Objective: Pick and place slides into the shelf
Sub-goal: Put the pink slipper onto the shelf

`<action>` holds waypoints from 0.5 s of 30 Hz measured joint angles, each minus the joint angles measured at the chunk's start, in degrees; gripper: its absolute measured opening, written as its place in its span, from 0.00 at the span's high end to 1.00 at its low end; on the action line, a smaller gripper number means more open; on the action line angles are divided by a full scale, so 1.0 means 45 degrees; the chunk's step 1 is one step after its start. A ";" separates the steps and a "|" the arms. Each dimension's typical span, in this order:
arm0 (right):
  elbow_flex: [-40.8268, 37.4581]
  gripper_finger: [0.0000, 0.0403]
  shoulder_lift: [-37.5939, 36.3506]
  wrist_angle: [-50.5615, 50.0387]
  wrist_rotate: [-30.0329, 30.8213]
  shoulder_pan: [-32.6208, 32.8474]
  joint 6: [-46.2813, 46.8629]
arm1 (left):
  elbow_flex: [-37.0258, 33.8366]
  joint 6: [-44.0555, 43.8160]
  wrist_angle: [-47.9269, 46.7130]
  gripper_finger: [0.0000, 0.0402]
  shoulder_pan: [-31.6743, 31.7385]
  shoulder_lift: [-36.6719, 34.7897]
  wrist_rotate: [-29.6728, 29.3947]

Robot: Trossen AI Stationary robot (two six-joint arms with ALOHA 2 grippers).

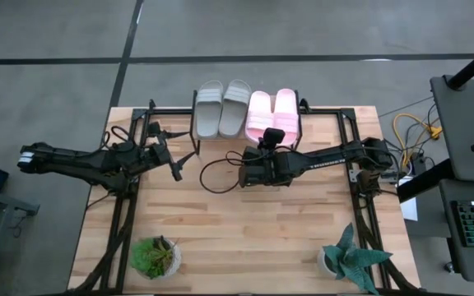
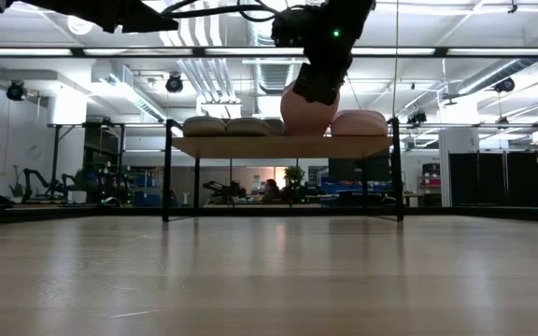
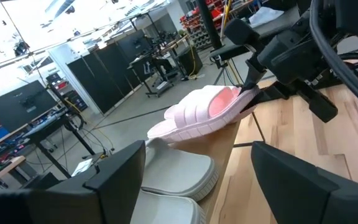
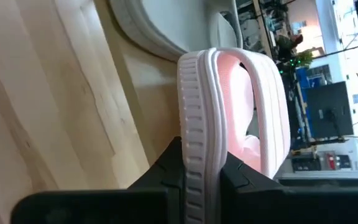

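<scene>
Pink slide toe hidden in right gripper clamped jaws; left gripper jaws apart.

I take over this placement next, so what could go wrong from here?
1. The right gripper pinches only the toe edge of the tilted light pink foam slide; it could slip or land crooked on the small wooden-topped shelf.
2. Lowered carelessly, it could nudge the other pink slide or the pale grey foam pair lying alongside.
</scene>
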 joint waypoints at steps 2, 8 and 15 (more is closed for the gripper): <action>0.0000 0.94 0.0087 -0.0180 -0.0004 0.0001 0.0029 | 0.0000 0.0000 0.0000 0.31 0.0000 0.0000 0.0000; 0.0024 0.94 0.0426 -0.0255 -0.0673 -0.0003 -0.0073 | 0.0000 0.0000 -0.0004 0.31 0.0000 -0.0003 0.0000; 0.0235 0.94 0.1128 -0.0423 -0.0813 0.0000 -0.0081 | 0.0000 0.0000 -0.0005 0.31 0.0000 0.0000 0.0000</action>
